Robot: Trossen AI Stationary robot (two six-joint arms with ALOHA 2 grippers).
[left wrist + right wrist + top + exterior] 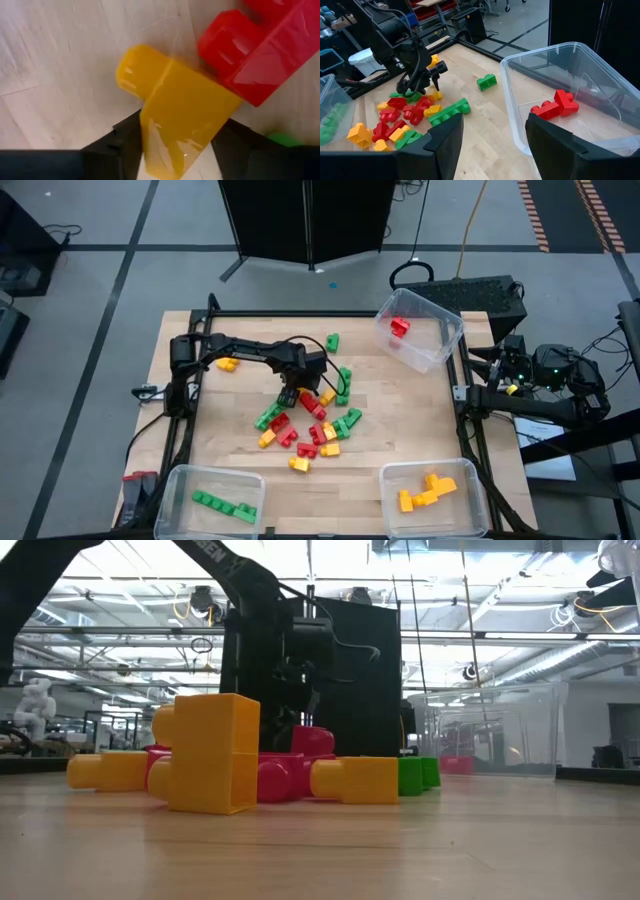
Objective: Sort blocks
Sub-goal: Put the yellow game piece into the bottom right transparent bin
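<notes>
blocks [310,430] lie in a loose pile of red, green and yellow-orange at the middle of the table [420,415], and i have the left end effector [291,394] down at the pile's 11 o'clock edge. in the left wrist view its two dark fingers [127,142] sit on either side of a yellow block [180,110], with a red block [260,50] touching that one; i cannot tell whether the fingers are pressing the yellow block or only flanking it.

one green block [332,341] and one yellow block [228,364] lie apart from the pile, toward 12 and 10 o'clock.

three clear bins hold sorted pieces: red in the tilted bin [440,350] at 2 o'clock, green in the bin [180,490] at 7 o'clock, yellow in the bin [470,510] at 5 o'clock.

the right end effector [492,135] waits off the table's 3 o'clock edge, its fingers apart and holding nothing.
</notes>
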